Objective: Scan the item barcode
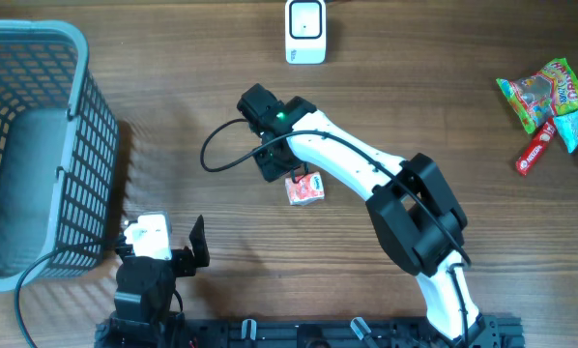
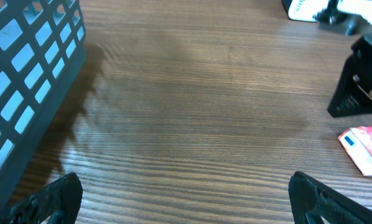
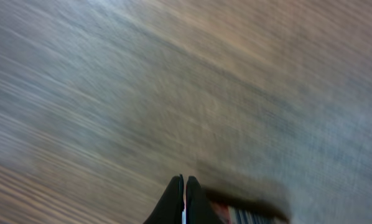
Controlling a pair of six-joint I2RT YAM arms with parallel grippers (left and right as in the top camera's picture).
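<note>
The packet (image 1: 305, 188) is at table centre, just below the right gripper (image 3: 184, 198), which is pressed together right at its top edge; whether it grips it is unclear. The packet is probably light, thin and crinkly: pinch one edge. The left gripper (image 2: 186, 202) stands spread.

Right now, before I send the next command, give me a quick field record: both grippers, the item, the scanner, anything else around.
left gripper: open, empty, beside the basket
right gripper: shut, right at the red packet; whether it grips it is unclear
scanner: far side of the table, apart from the packet
snack packets: lying at the right side
</note>
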